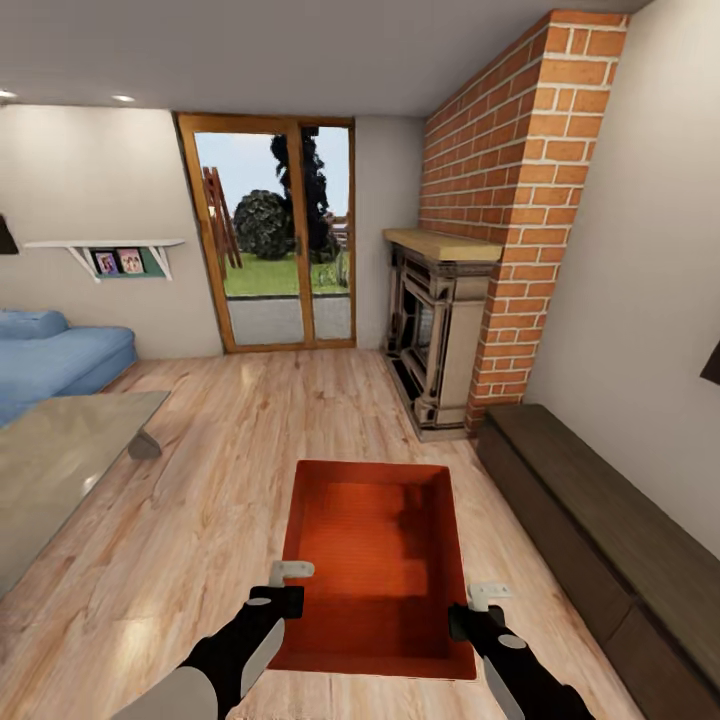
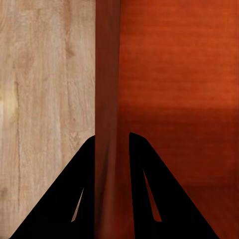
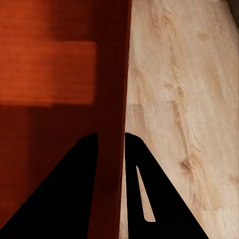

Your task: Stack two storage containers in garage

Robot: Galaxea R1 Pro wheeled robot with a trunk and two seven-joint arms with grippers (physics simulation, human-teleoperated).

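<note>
The orange bin [image 1: 375, 560] is in the living room, near the fireplace [image 1: 435, 335]. The left gripper [image 1: 285, 590] and right gripper [image 1: 470, 610] each pinch a wall. The garage trip remains.

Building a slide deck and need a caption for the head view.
Both grippers, left and right, clamp the side walls of an orange-red storage container above the living room's wood floor.

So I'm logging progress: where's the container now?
In the head view, the container sits low centre over the wood floor, between the left pincer and right pincer, near the fireplace.
</note>
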